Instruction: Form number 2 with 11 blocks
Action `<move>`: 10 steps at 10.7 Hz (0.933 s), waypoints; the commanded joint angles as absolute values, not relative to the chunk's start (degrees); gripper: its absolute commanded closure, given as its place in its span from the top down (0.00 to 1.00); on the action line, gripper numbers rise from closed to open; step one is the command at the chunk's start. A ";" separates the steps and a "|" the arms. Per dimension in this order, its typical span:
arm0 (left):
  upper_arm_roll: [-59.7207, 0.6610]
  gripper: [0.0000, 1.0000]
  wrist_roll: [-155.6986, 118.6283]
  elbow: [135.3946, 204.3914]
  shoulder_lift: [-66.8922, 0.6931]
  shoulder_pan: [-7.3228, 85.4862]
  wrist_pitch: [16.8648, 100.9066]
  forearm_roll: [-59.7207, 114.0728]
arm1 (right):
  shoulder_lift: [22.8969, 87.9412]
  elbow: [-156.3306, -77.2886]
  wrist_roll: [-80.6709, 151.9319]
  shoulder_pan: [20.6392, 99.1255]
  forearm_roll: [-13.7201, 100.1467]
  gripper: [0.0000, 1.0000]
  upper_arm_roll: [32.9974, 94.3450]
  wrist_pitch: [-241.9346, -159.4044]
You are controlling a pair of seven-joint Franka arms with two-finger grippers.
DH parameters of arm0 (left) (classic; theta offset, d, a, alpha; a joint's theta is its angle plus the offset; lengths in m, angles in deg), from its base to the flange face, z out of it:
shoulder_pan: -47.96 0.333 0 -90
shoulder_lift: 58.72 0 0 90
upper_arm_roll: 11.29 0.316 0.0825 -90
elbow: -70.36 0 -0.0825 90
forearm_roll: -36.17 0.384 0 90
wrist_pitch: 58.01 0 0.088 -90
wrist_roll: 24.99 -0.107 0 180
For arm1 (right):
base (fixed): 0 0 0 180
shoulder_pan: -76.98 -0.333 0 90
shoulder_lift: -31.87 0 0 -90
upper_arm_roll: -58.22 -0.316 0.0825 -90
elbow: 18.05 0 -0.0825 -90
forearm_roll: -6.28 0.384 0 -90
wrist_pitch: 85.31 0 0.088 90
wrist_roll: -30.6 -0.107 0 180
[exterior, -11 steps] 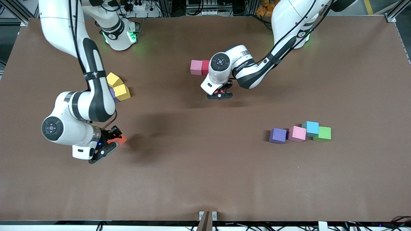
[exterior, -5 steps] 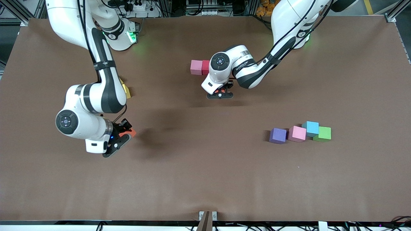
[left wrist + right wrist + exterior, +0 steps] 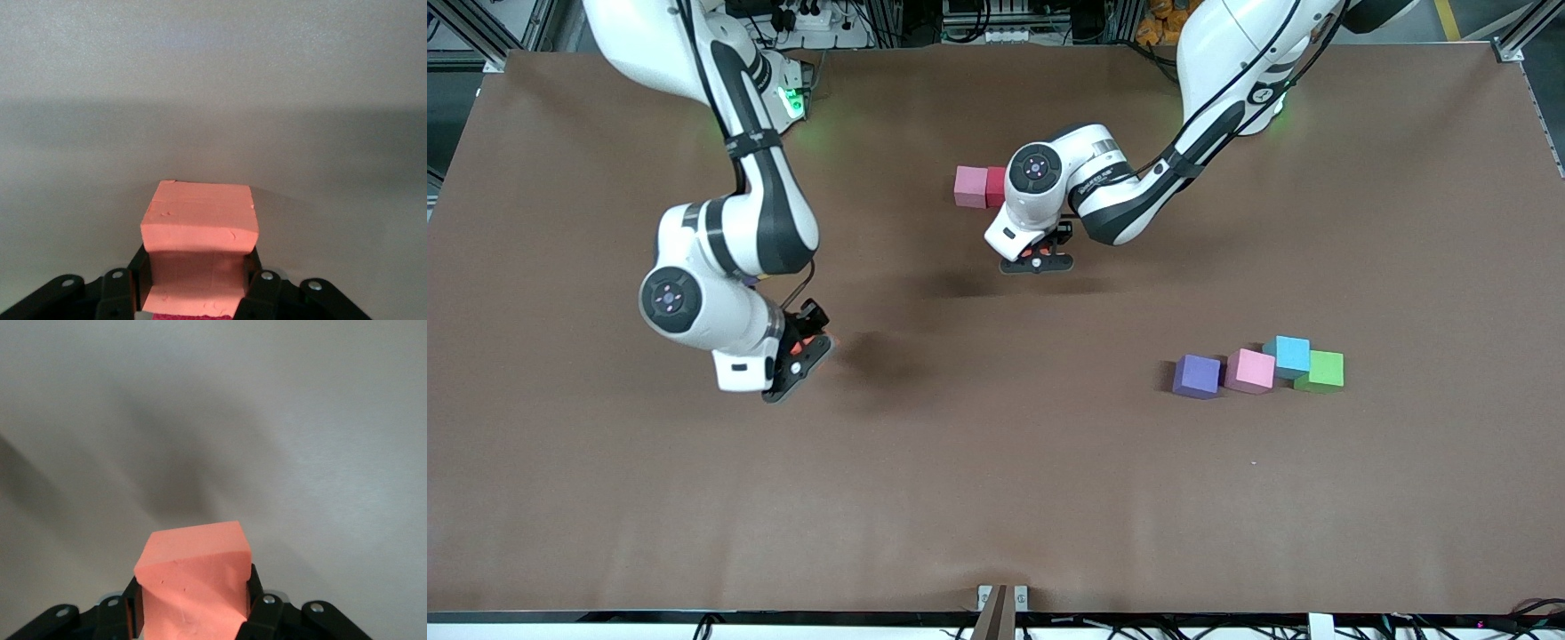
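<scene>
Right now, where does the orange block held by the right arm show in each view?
Front view: orange block in the right gripper, up over bare table.
Right wrist view: orange block between the fingers, low centre.
Left wrist view: not in it; that block is another.
Shared landmark: the table.

**Hidden and cut off**

In the front view the left arm's wrist covered most of the red cube (image 3: 997, 186) beside the pink cube (image 3: 970, 187), and whatever lay next past it could not be told. The orange cube (image 3: 1034, 260) in the left gripper (image 3: 1037, 262) showed only as a sliver. The right arm hid the table under its elbow. Both wrist views cut off the fingers (image 3: 142, 277) and the held cube's (image 3: 193, 587) lower end.
</scene>
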State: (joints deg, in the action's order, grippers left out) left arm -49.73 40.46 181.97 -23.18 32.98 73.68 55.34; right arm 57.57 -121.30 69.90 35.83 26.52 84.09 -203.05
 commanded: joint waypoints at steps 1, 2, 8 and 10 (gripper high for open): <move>-49.70 0.50 42.69 182.59 -23.48 32.75 74.53 57.53 | 52.00 -129.65 69.80 30.95 26.49 0.23 84.59 -207.20; -49.70 0.50 42.69 182.59 -23.48 32.75 74.53 57.53 | 50.95 -132.02 70.23 27.97 26.49 0.22 84.59 -210.18; -49.70 1.00 42.78 182.51 -23.30 32.40 74.53 57.44 | 49.97 -143.47 72.61 13.02 26.76 0.19 84.59 -229.19; -49.70 1.00 42.87 182.50 -23.30 32.40 74.53 57.44 | 50.06 -143.47 72.78 11.42 26.85 0.18 84.41 -229.28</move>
